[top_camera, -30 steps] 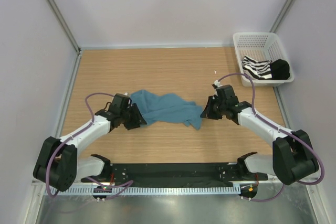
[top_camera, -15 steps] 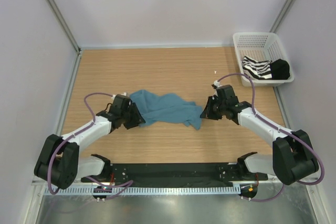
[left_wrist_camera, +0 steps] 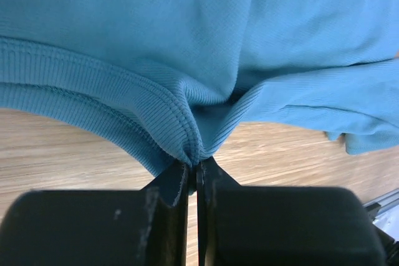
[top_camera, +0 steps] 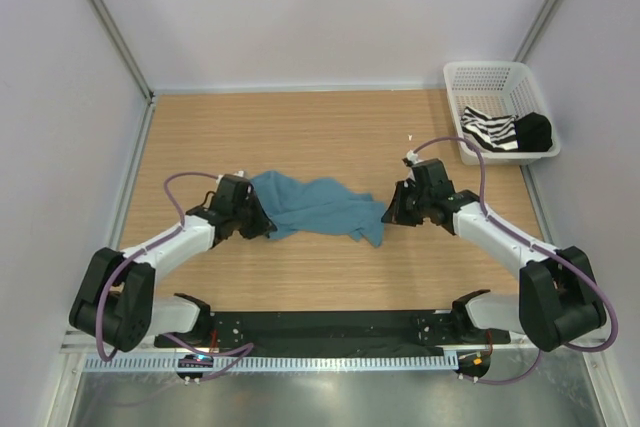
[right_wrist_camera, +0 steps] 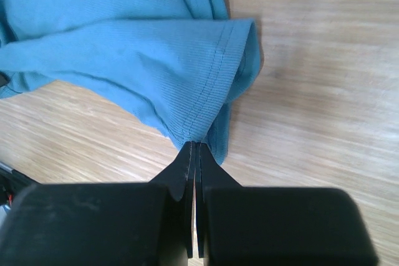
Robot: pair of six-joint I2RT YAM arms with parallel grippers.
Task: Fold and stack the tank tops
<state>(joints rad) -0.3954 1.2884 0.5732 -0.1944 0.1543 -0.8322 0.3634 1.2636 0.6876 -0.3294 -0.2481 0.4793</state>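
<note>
I've got L claw (left_wrist_camera: 192, 169) & R claw (right_wrist_camera: 194, 151) low, arms angled inward, both pinched tight on teal top (top_camera: 320, 205).

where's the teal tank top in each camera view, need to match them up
Top external: the teal tank top lies in the middle of the wooden table.
Left wrist: it fills the upper half, its ribbed hem pinched in the left gripper.
Right wrist: it is at upper left, a hem corner pinched in the right gripper.
Shared landmark: the wooden table under the cloth shows in all three.
</note>
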